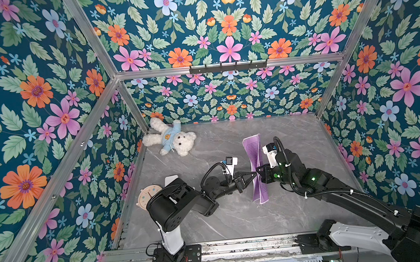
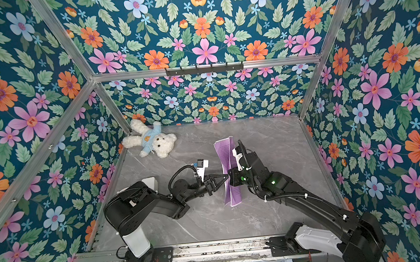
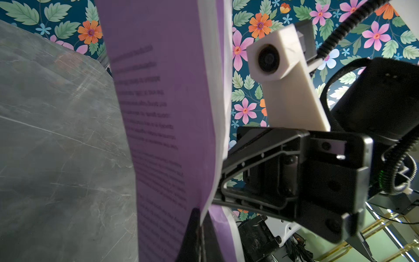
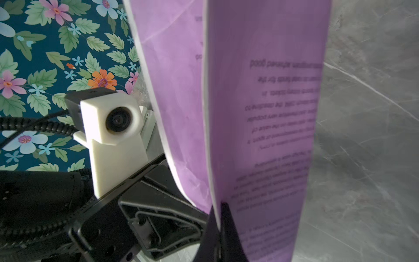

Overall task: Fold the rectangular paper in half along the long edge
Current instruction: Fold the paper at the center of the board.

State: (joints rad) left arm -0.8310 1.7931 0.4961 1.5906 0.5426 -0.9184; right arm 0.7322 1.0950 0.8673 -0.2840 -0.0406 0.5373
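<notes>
The rectangular paper (image 1: 253,148) (image 2: 224,151) is a lilac sheet with dark text, bent lengthwise so its two halves stand up side by side above the grey table. My left gripper (image 1: 253,175) (image 2: 226,177) is shut on one whitish long edge, near its middle. My right gripper (image 1: 260,175) (image 2: 231,178) is shut on the other long edge, facing the left one tip to tip. In the left wrist view the printed face of the paper (image 3: 158,113) rises from the shut left gripper (image 3: 200,226). The right wrist view shows the paper (image 4: 272,113) pinched in the shut right gripper (image 4: 218,217).
A white teddy bear (image 1: 169,140) in a blue hoodie lies at the table's back left. A round pale clock (image 1: 147,195) sits behind the left arm's base. Floral walls close in on three sides, and a black hook rail (image 1: 228,67) hangs on the back wall.
</notes>
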